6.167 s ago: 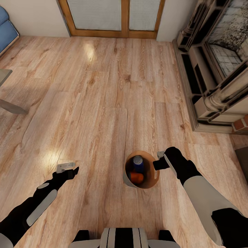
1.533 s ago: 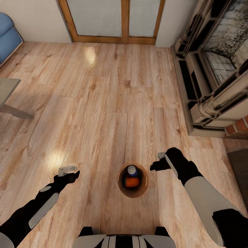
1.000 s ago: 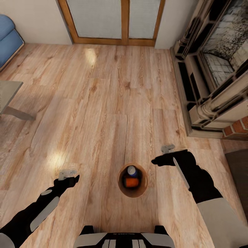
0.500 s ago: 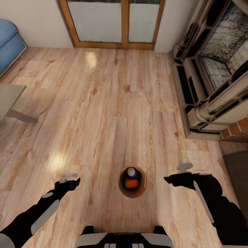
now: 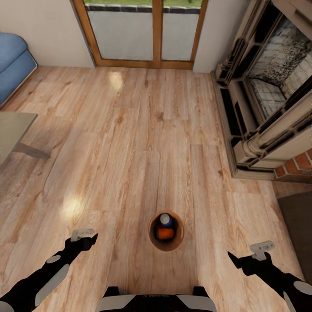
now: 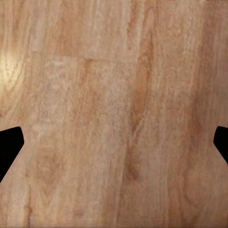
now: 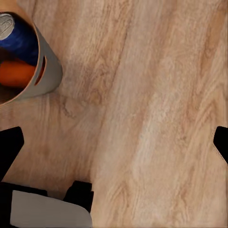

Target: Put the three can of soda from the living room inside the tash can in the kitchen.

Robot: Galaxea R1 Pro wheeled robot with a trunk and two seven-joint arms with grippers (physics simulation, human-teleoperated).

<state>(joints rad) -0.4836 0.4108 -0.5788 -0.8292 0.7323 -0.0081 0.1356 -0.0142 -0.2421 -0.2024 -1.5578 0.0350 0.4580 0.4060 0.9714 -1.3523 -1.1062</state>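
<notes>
The tash can (image 5: 166, 242) is standing upright on the plank floor (image 5: 130, 143) between the two grippers, nearer the right one, and it is holding an orange can (image 5: 165, 233) and a dark blue can (image 5: 164, 220) with a silvery top. Only two cans are showing inside; whether a third is lying beneath them cannot be told.

The left gripper (image 5: 89, 237) is hovering over bare boards well off to the left of the bin, its fingers spread wide and gripping nothing. The right gripper (image 5: 236, 260) is hanging off to the bin's right, apart from it, likewise wide and empty; in the right wrist view the bin (image 7: 45, 78) is sitting beyond one fingertip, its oval handle hole facing the camera.

Judging from this, the bin has been set down and let go, and the arms are drawing away from it.

The bin is round and tapered, copper-brown inside, matte grey-beige outside. The cans are smooth small cylinders. The floor is pale, grained wood, catching a soft glare near the left gripper.
</notes>
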